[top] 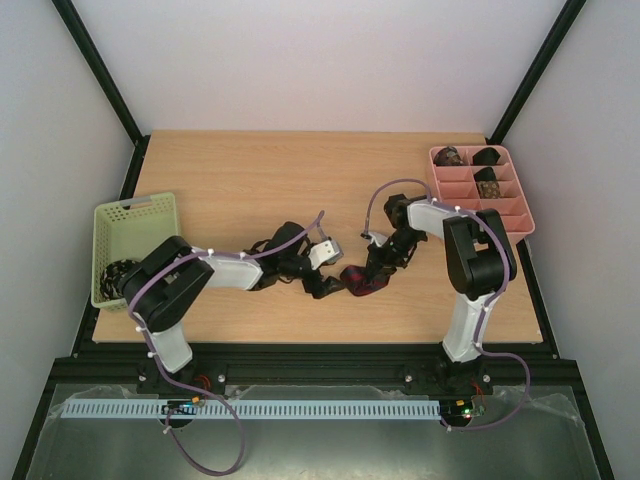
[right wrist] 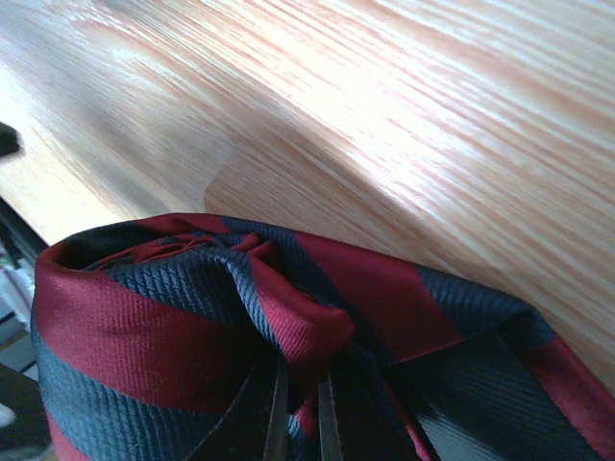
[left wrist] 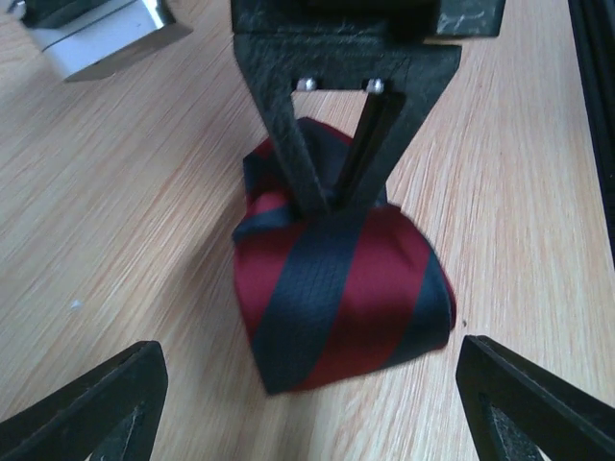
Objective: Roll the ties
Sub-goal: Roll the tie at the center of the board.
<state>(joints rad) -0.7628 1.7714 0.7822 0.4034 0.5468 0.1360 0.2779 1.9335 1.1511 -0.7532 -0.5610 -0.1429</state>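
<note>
Pale wood table (top: pixel 250 180), right gripper (left wrist: pixel 325 204) pinching striped tie (left wrist: pixel 351 298), left gripper (left wrist: pixel 309 384) wide apart

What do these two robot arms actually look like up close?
Both the left arm and the right arm have chunky black joints linked by white segments. A lavender cable is clipped along each. The fingers are black and wedge-shaped.
</note>
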